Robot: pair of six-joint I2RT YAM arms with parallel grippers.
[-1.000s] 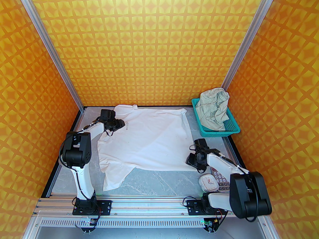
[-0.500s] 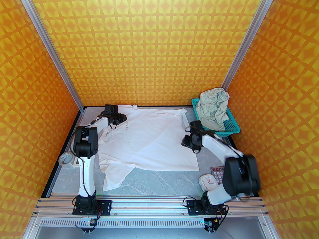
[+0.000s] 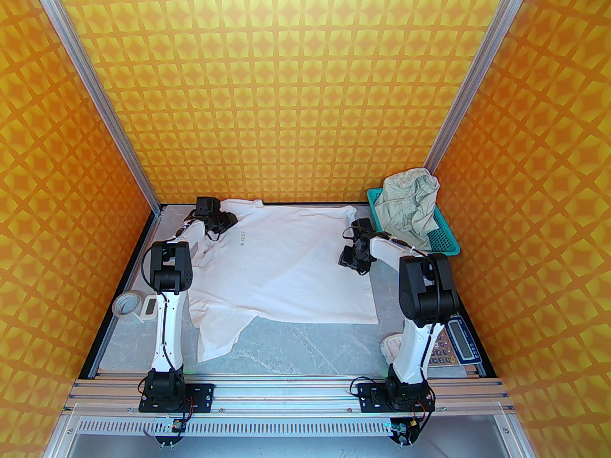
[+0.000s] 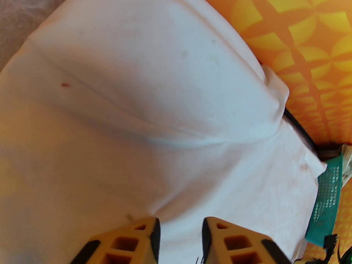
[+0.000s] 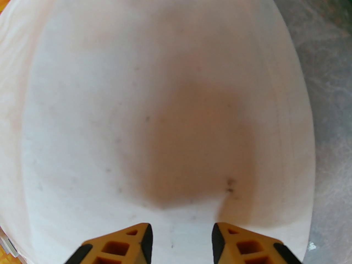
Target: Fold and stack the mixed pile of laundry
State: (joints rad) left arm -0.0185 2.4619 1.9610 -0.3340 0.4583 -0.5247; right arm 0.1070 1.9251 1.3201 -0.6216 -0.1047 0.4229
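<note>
At the centre of the worktop [image 3: 324, 346] you have the white T-shirt [image 3: 286, 265] spread out fairly flat; its small dark lettering [image 3: 242, 246] sits toward 10 o'clock on the cloth, and one sleeve [image 3: 217, 337] trails off toward 7 o'clock, rumpled along its fold. Your left end effector [image 3: 224, 220] is up at 11 o'clock, right over the shirt's far left corner; from the left wrist view the left end effector [image 4: 178, 224] is open, a clear gap between the orange fingers [image 4: 132, 243], with the T-shirt [image 4: 137, 120] bulging in soft folds just beyond them; whether the tips touch the cloth, you can't tell from here. Over at 3 o'clock, your right end effector [image 3: 351, 260] hangs above the shirt's right edge; the right wrist view has the right end effector [image 5: 181, 230] open too, fingers parted over the T-shirt [image 5: 137, 92], grey worktop [image 5: 324, 65] showing just past the hem. The pale greenish shorts [image 3: 410, 203] are heaped in the teal basket [image 3: 448, 246] at 2 o'clock, well apart from the shirt; a corner of that basket [image 4: 327, 191] peeks into the left wrist view. At 8 o'clock, a tape roll [image 3: 125, 306] lies beside a small white device [image 3: 149, 307]; at 4 o'clock, a calculator [image 3: 458, 346] and a white clock [image 3: 392, 346] sit partly behind the right arm.
</note>
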